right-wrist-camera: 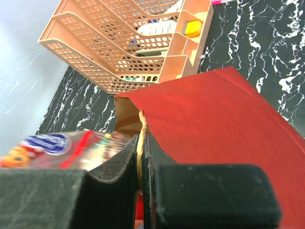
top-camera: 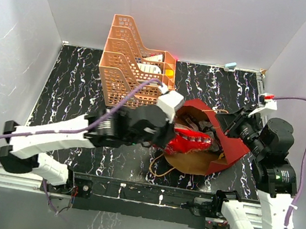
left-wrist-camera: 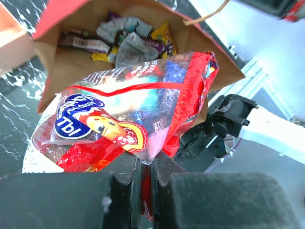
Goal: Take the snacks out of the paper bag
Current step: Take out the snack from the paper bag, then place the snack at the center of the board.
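Because the paper bag point(top-camera: 226, 149) lies on its side on the counter point(top-camera: 68, 94), a bit right of the middle with its mouth facing left, it could slide along when something is pulled out. The right pincer point(right-wrist-camera: 141, 157) is squeezed tight on the bag's twisted cord handle. If that thin cord slips free, the whole bag may get dragged.

The big red snack bag point(left-wrist-camera: 124, 109) sticks partway out of the mouth. The left pincer point(left-wrist-camera: 145, 167) is closed flat on just its crinkly edge, so a hard tug could make the shiny plastic slip out or tear.

The little packets point(left-wrist-camera: 126, 38) sit deep inside the paper bag. The big one could sweep some out onto the counter.

Counting now: one paper bag and one big red snack bag. I see about seven little packets, but they are piled up, so I cannot be sure. There are two pincers, and both are holding something.
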Robot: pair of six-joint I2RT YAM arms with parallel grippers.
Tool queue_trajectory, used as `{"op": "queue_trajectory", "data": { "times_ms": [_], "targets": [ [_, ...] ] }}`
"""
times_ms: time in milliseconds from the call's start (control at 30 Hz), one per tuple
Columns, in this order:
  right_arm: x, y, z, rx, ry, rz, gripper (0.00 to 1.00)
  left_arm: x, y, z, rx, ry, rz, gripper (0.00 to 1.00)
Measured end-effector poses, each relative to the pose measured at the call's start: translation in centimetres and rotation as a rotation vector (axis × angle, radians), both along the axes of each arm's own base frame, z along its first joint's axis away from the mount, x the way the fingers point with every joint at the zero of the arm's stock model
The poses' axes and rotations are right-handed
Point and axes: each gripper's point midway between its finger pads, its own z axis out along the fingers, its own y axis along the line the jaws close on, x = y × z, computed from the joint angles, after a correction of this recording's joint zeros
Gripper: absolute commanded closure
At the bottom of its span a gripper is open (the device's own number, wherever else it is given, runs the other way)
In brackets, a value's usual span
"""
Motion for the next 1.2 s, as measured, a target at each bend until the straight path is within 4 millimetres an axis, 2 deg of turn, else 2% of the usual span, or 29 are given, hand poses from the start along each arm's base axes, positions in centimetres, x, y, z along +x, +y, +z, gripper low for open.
{"op": "queue_trajectory", "data": {
  "times_ms": [200,300,400,567,667,800,1033,1200],
  "targets": [
    [0.3,-0.5,0.6,-0.009,0.0,-0.031,0.93,-0.1,5.5,6.5,-0.11,-0.117,0.029,1.0],
    [0.4,-0.6,1.0,-0.009,-0.01,-0.04,0.93,0.2,8.4,9.0,-0.138,-0.172,0.072,1.0],
    [0.5,-0.9,1.0,-0.012,-0.012,-0.058,0.93,0.6,11.6,10.2,-0.131,-0.218,0.123,1.0],
    [0.7,-1.0,1.1,-0.015,-0.006,-0.067,0.93,1.0,16.5,10.2,-0.044,-0.248,0.214,1.0],
    [0.9,-1.1,1.1,-0.016,-0.003,-0.069,0.93,1.3,19.0,8.8,0.022,-0.249,0.279,1.0],
    [1.0,-1.1,1.1,-0.017,-0.001,-0.074,0.93,1.5,21.2,4.7,0.139,-0.236,0.345,1.0],
    [1.0,-1.0,1.2,-0.003,0.003,-0.073,0.93,2.3,22.2,-4.0,0.431,-0.228,0.402,1.0],
    [1.2,-0.9,1.0,0.002,0.0,-0.069,0.93,3.4,24.0,-7.4,0.563,-0.241,0.452,1.0]
  ]
}}
